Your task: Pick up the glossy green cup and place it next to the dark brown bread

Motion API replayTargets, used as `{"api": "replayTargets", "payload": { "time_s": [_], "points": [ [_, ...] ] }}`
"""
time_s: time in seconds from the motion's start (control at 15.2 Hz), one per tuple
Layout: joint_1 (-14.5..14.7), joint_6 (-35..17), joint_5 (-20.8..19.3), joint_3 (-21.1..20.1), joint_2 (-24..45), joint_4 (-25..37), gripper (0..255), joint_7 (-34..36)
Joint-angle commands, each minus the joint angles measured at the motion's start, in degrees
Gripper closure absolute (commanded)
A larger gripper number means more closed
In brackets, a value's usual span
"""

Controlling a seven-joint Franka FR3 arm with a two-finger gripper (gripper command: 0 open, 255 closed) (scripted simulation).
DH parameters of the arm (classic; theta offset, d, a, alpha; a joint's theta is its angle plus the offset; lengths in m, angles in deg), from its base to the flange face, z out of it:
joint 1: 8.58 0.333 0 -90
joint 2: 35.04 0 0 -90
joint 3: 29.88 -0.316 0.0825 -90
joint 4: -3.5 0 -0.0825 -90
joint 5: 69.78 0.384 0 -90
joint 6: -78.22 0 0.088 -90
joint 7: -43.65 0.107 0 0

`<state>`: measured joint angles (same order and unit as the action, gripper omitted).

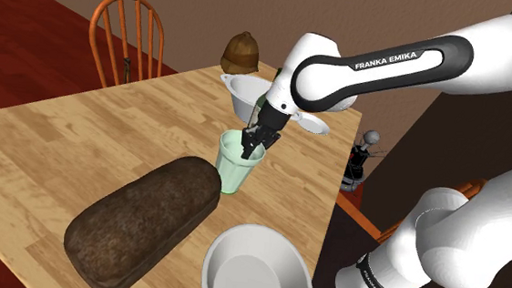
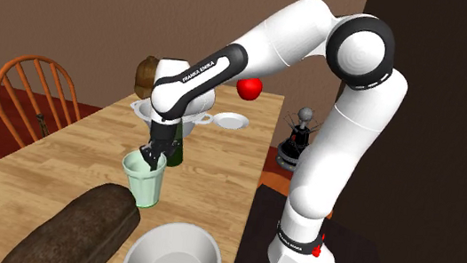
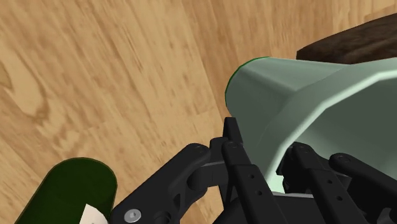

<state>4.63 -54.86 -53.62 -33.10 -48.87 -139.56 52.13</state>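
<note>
wood tabletop [image 1: 62, 145] under green cup [image 1: 234, 174], brown wall [image 2: 57, 9] behind.

The white Franka arm [image 2: 349, 120] rises upright from its base, folds at a dark joint at the top of the second exterior view and runs its lettered forearm down toward that view's left, ending in a wrist turned almost straight down. The black claw [image 1: 252, 146] hangs beneath the wrist with its fingers [image 3: 232, 137] pointing down. They are clamped on the rim of the pale green cup [image 1: 234, 172], one outside the wall and one inside.
</note>
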Motion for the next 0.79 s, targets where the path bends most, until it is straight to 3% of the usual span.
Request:
{"api": "replayTargets", "payload": {
  "time_s": [0.0, 0.13, 0.2, 0.53, 0.73],
  "points": [
    [0.02, -0.03, 0.02, -0.02, 0.00, -0.02, 255, -0.01],
    [0.02, -0.03, 0.02, -0.01, 0.00, -0.02, 255, -0.01],
    [0.02, -0.03, 0.02, -0.01, 0.01, -0.01, 0, -0.01],
    [0.02, -0.03, 0.01, -0.01, 0.01, -0.01, 0, -0.01],
    [-0.74, 6.26, -1.29, 0.67, -3.65, 2.54, 0, 0.66]
  ]
}}
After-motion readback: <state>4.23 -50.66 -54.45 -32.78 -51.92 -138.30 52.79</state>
